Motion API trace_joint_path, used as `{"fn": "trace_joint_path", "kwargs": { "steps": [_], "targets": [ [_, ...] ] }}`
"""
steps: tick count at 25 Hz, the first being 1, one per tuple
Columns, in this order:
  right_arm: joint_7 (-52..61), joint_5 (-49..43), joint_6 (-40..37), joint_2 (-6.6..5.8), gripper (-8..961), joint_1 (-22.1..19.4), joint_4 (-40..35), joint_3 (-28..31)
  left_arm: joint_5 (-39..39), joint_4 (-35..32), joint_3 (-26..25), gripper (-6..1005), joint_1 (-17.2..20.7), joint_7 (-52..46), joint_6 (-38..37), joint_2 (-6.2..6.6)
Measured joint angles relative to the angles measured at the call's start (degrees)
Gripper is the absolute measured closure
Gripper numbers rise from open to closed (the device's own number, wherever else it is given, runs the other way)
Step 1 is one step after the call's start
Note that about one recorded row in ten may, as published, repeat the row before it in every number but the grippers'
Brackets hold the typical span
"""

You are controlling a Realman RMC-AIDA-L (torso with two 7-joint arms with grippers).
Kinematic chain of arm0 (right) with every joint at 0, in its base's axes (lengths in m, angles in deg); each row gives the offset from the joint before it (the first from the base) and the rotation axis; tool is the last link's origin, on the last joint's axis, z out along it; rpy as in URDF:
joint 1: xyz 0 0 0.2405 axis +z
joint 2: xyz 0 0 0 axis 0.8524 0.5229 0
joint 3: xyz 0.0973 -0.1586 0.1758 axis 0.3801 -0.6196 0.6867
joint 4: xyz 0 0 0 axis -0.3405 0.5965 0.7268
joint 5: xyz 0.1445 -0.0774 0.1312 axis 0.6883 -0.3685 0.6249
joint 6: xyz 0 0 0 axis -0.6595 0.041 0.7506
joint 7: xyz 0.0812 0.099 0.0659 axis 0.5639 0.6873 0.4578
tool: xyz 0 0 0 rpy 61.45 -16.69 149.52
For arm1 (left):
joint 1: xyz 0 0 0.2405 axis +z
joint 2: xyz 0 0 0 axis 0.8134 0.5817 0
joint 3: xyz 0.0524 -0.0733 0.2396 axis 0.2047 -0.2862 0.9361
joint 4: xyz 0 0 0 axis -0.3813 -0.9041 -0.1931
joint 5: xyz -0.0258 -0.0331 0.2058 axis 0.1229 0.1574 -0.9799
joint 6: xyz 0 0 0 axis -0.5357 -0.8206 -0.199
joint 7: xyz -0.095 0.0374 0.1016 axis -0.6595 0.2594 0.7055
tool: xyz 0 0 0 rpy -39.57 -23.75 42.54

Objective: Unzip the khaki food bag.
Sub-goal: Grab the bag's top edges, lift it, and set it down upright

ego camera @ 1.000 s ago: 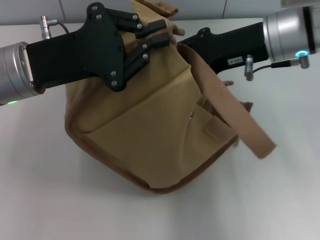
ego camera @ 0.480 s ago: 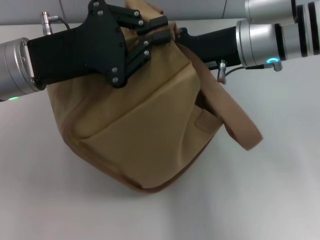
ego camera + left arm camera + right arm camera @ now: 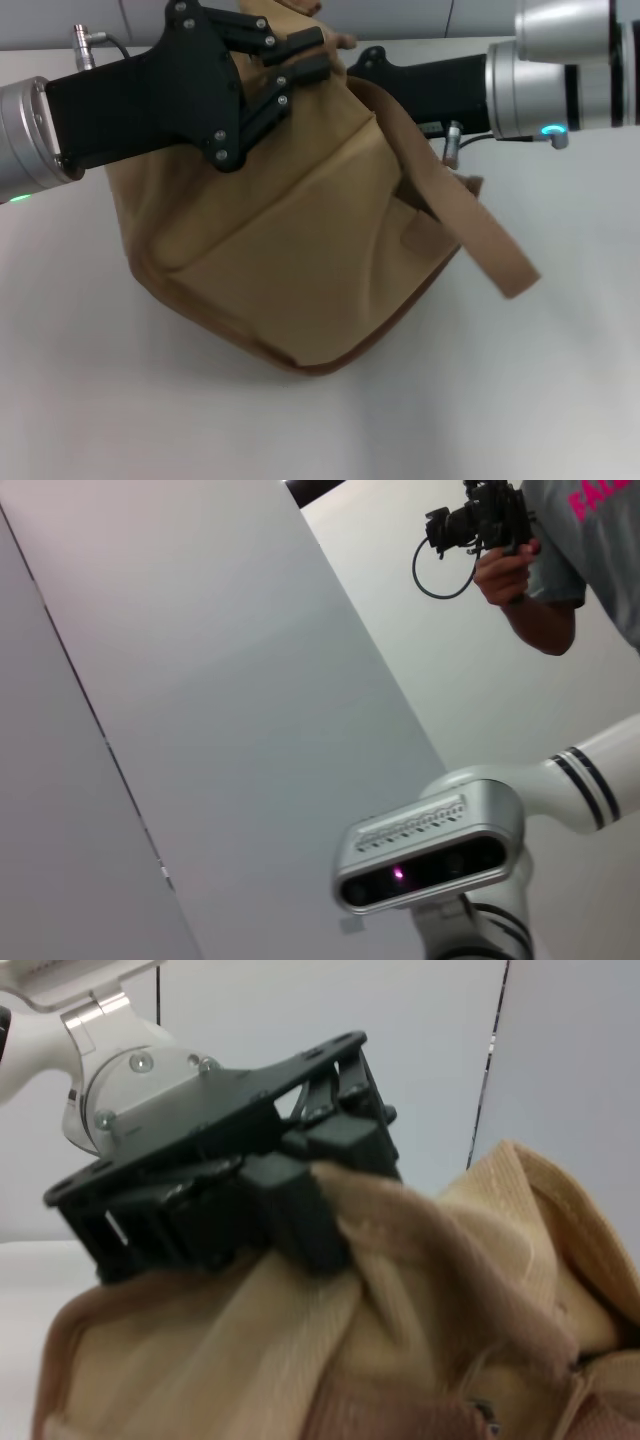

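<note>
White tabletop (image 3: pixel 560 400), pale wall panels behind: your bag (image 3: pixel 290 260) hangs tilted between both arms.

Your left gripper (image 3: pixel 310 57) has its fingers (image 3: pixel 300 1210) pinched together on a bunch of fabric at the bag's upper edge; the right wrist view shows the tan canvas gathered between the pads. That grip looks meant to anchor the bag so the zipper can be pulled against it. Your right gripper (image 3: pixel 365 62) reaches in from the opposite side, just beside those fingers, but its tips sit behind the canvas, so you cannot tell whether they are apart or clamped. Below the fingers the bag sags, its lower corner resting on the table, one handle (image 3: pixel 470 225) draping loose past the right arm. No zipper pull shows. The left wrist view shows the room, a person holding a camera and part of a white robot arm.
</note>
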Motion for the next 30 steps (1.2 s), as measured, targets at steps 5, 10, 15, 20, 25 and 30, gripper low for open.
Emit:
{"fn": "trace_joint_path", "kwargs": {
  "steps": [5,10,15,20,25,30],
  "targets": [
    [-0.60,-0.13,-1.46,-0.23,955,-2.26,-0.32,0.52,0.10,0.15,-1.18,915,0.54,0.61,0.04,-0.23],
    [-1.55,-0.27,-4.47,-0.35,954,-4.30,-0.09,2.89,0.38,0.42,-1.79,915,0.66,0.78,0.14,-0.32],
    [-1.68,-0.53,-7.93,-0.96,954,-5.71,-0.20,5.05,0.62,0.79,-1.89,915,0.69,1.22,0.26,-0.39],
    [-1.57,-3.39,-13.27,-1.22,947,-5.95,-0.36,8.97,1.50,1.37,-1.94,915,0.70,1.84,0.39,-0.39],
    [-1.22,-5.74,-14.98,-1.14,919,-6.62,-0.35,10.89,1.98,1.66,-2.02,915,0.70,2.34,0.43,-0.33],
    [0.51,-5.55,-15.46,-1.04,891,-6.55,1.90,16.74,2.05,1.66,-2.15,915,0.70,2.37,0.32,-0.29]
  ]
}}
